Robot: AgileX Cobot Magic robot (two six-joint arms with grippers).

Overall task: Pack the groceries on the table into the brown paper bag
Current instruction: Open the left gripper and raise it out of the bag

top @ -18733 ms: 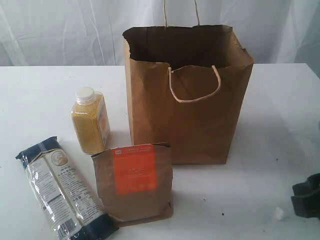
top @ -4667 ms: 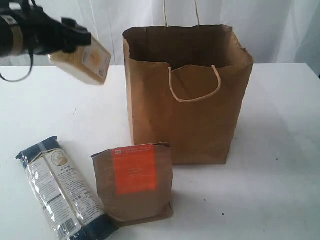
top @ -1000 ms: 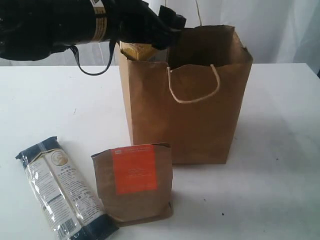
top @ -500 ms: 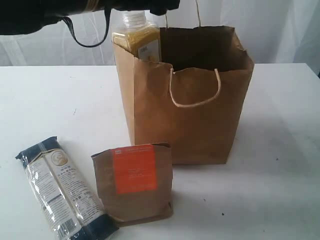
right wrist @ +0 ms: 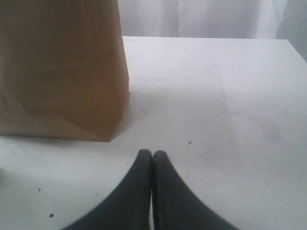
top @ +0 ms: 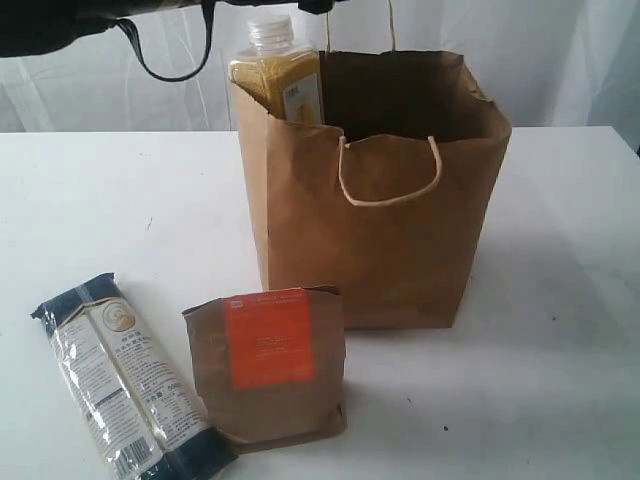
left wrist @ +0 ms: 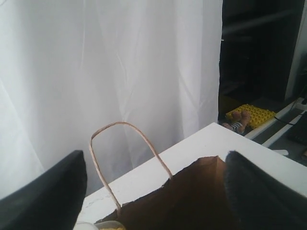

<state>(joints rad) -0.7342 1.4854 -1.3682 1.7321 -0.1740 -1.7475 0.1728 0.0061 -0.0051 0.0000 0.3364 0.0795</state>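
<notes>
The yellow-grain bottle [top: 275,85] stands upright in the left corner of the brown paper bag [top: 380,220], with its white cap and shoulders above the rim. My left gripper [left wrist: 153,163] hangs open just above the bag's mouth with nothing between its fingers, and the bottle's cap [left wrist: 90,225] peeks in at the edge of that view. Only the left arm's underside [top: 60,20] shows in the exterior view. The noodle packet [top: 120,385] and the orange-labelled pouch [top: 268,365] sit on the table [top: 90,200] in front of the bag. My right gripper [right wrist: 152,154] is shut and empty, low over the table beside the bag [right wrist: 62,67].
A black cable loop [top: 165,55] dangles from the left arm near the bag's left edge. The bag's front cord handle [top: 388,175] hangs down its face, and the rear handle [left wrist: 127,153] stands up. White curtains hang behind the table. Yellow blocks [left wrist: 252,115] lie off the table's far side.
The left gripper has let go of the bottle and risen almost out of the exterior view. The bottle now stands by itself in the bag's corner. The right gripper has shut, turned and left the exterior view.
</notes>
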